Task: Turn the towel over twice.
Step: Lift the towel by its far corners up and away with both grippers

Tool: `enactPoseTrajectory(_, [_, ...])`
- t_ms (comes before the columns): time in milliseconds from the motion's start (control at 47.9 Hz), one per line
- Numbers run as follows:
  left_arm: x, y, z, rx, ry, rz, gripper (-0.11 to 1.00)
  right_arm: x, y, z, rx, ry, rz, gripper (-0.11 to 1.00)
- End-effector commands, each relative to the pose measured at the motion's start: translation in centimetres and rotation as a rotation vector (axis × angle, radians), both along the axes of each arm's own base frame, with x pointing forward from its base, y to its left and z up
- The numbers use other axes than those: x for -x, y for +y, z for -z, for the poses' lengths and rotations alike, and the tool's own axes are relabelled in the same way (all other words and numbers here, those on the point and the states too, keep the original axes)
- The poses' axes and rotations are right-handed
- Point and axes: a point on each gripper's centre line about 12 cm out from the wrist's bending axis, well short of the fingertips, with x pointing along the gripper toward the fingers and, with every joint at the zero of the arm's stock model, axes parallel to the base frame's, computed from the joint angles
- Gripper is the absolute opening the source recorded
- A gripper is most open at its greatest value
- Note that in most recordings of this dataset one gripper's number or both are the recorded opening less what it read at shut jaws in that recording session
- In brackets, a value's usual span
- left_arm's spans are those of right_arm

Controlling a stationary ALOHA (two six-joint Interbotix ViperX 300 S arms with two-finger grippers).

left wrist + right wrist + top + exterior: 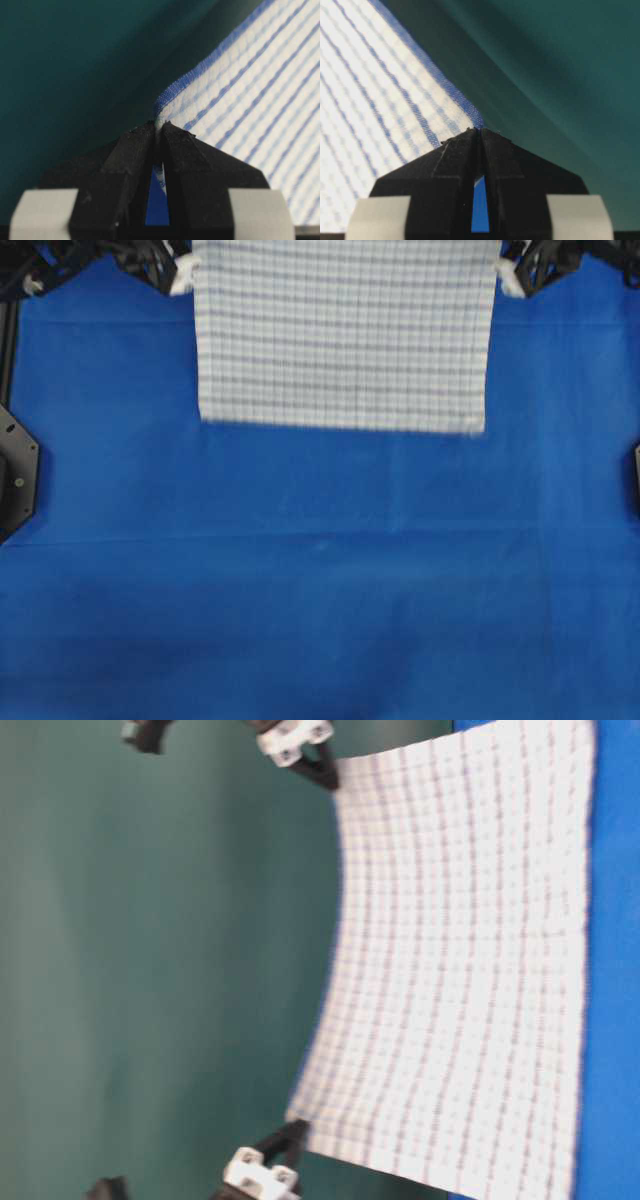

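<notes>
Towel (345,335) hangs stretched at 12 o'clock; left gripper (157,131), right gripper (479,131) pinch top corners. Blue cover (320,580) beneath, green wall (150,970) behind.

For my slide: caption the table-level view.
Two pincers hold the striped towel up by its corners above the blue table cover.

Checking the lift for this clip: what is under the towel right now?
The towel hangs from the left gripper and right gripper, each shut on an upper corner. Its lower edge meets the blue table cover. The cover behind the towel is hidden.
</notes>
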Motion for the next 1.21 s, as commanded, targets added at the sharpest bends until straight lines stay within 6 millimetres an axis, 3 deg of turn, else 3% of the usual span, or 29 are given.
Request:
enactPoseTrajectory(0, [-0.1,0.3,-3.2,-0.061,-0.075,-0.008,0.03,-0.2,-0.5,-3.4,0.067,-0.041,-0.001,0.05])
enactPoseTrajectory(230, [0.1,0.2,-5.9,-0.122,-0.144,-0.008,0.03,0.0,-0.4,-7.6,0.134,-0.065,-0.014,0.05])
enactPoseTrajectory(417, [0.5,-0.6,-7.6,-0.156,-0.187,0.002,0.03,0.6,0.3,-9.6,0.158,-0.085,-0.017,0.05])
enactPoseTrajectory(626, [0.8,-2.9,-8.6,-0.174,-0.216,0.050,0.03,0.9,2.4,-11.2,0.181,-0.115,-0.053,0.05])
enactPoseTrajectory(981, [1.5,-8.6,-7.0,-0.086,-0.152,0.189,0.03,0.5,9.6,-10.9,0.094,-0.114,-0.238,0.05])
enactPoseTrajectory(1189, [1.0,-13.2,-4.8,0.008,-0.039,0.344,0.03,0.3,13.7,-8.4,-0.016,-0.089,-0.344,0.05])
